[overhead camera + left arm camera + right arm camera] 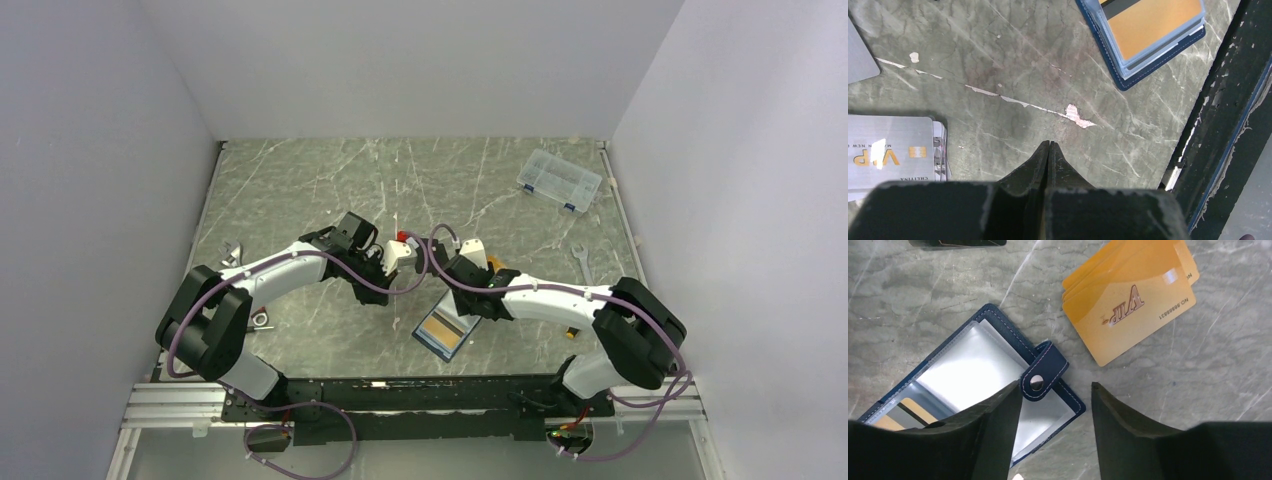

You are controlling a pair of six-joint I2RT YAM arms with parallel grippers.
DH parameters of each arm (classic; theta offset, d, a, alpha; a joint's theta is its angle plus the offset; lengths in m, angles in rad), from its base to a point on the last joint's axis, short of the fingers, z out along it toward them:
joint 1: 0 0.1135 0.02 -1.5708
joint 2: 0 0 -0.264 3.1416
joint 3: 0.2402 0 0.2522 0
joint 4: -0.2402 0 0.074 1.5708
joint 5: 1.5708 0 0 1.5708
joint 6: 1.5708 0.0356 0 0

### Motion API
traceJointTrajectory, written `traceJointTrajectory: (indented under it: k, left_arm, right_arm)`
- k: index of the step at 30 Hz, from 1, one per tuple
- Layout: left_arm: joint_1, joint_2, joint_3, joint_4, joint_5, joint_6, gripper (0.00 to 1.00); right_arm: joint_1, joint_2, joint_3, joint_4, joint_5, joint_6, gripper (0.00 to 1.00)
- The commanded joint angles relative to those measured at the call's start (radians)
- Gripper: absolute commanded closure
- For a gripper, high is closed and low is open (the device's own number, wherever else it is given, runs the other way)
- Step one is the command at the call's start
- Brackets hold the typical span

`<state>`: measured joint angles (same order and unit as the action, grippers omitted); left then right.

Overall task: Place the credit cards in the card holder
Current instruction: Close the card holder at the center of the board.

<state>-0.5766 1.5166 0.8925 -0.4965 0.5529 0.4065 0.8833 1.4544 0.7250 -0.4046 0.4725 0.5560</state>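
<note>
**Fig.** L wrist view: nearest the lens, L hand (1049,150) w/ both fingers pressed tip to tip, clenched on nothing, just over the marbled desk (1013,65). We mark the silver cards (890,150), a small stack w/ "VIP" print, close beside the fingers at view-left. One grey card (858,55) lies further ahead on that side. Ahead & to view-right of the tips, apart from them, is the navy card holder (1168,54). It lies open w/ an orange-gold card (1153,22) (dark stripe) in its clear sleeve.

R wrist view: R hand (1055,386) released, jaws apart, nothing gripped. The holder's snap tab (1043,376) shows below, in the gap between them. We note a fanned orange-gold stack (1133,305) ahead & view-right of the R fingers, off the holder.
</note>
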Motion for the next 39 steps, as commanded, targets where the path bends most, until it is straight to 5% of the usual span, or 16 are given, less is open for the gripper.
traceJointTrajectory:
  k: [1, 10, 22, 29, 39]
  left_arm:
    - [-0.003, -0.01, 0.03, -0.01, 0.036, 0.031, 0.96]
    - [-0.003, -0.008, 0.033, -0.016, 0.036, 0.033, 0.96]
    - [-0.02, -0.001, 0.028, 0.007, 0.028, -0.013, 0.94]
    - [-0.148, 0.066, 0.098, -0.059, -0.026, 0.011, 0.92]
    - [-0.24, 0.094, 0.051, -0.092, -0.102, 0.272, 0.91]
  right_arm:
    - [-0.019, -0.025, 0.038, 0.046, 0.007, -0.061, 0.41]
    - [-0.033, 0.014, 0.051, 0.071, -0.017, -0.077, 0.47]
    - [-0.064, -0.04, -0.014, 0.061, -0.047, -0.004, 0.99]
    - [-0.033, -0.005, -0.008, -0.135, -0.078, 0.196, 1.0]
    - [0.114, 0.002, -0.068, -0.312, -0.105, 0.474, 1.0]
